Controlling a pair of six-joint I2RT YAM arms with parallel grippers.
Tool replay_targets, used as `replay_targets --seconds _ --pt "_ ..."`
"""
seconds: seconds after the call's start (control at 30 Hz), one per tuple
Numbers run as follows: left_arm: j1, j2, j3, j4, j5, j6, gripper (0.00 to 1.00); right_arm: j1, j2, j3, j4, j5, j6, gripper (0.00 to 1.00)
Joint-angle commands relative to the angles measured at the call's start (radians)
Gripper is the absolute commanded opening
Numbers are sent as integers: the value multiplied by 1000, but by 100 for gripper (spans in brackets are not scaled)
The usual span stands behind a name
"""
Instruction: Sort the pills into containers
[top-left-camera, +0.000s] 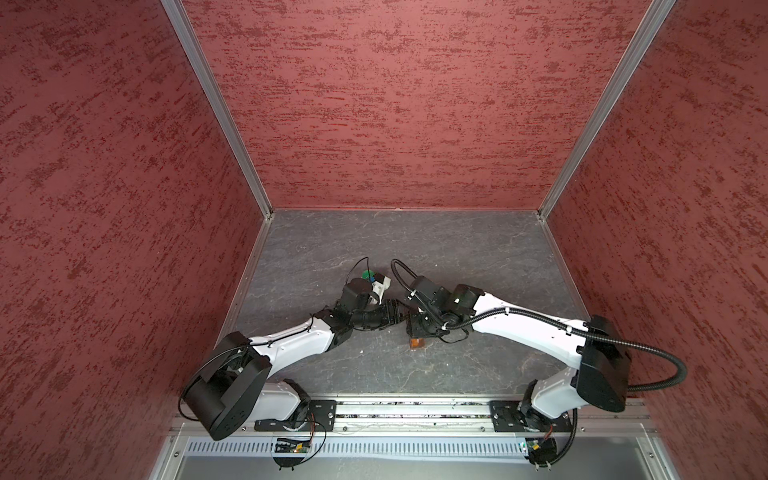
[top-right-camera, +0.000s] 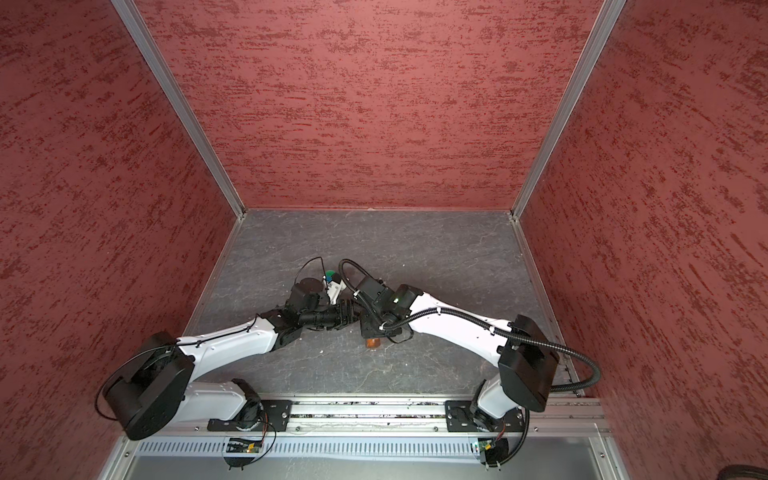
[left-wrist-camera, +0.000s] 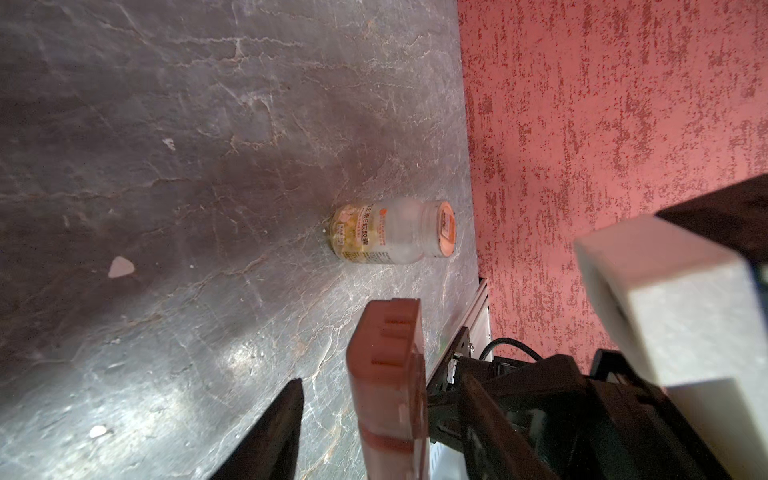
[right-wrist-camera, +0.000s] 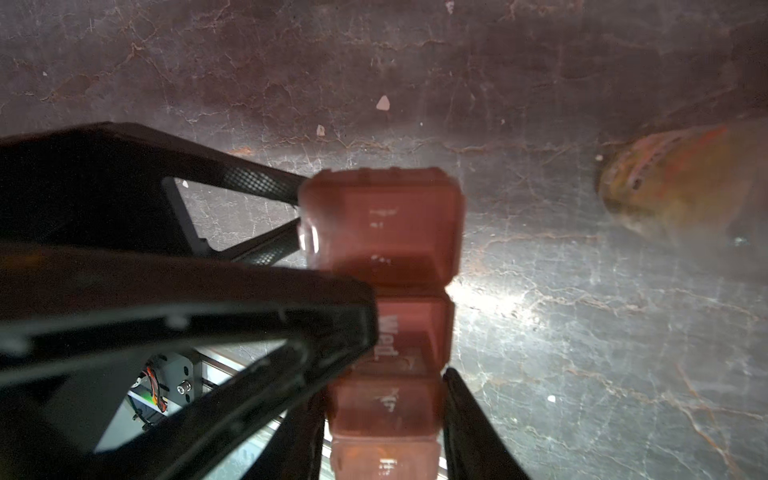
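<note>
Presently, my right gripper (right-wrist-camera: 386, 390) pinches the weekly pill organizer (right-wrist-camera: 382, 224) by its sides, above the table (left-wrist-camera: 166, 208). My left gripper (left-wrist-camera: 382, 378) stands spread astride its end cell, a gap showing on each side. Yellow pills (left-wrist-camera: 351, 232) sit inside a clear orange-capped bottle (left-wrist-camera: 399, 232) lying on its side nearby.

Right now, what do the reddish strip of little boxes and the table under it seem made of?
Strip of boxes: likely translucent plastic, smooth and glossy; light glows through its moulded lids. Table: stone-look grey surface, veined and slightly shiny; possibly laminate.
</note>
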Motion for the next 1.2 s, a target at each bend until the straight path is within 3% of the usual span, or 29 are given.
replay_targets --seconds 0.0,0.73,1.17 --pt "-12 21 22 32 27 7 58 -2 -21 7 23 -7 -7 37" --pt "-24 58 12 38 69 16 18 0 -5 6 35 -32 -12 37" --pt "6 30 -26 16 76 28 7 -1 4 23 -27 18 -20 44"
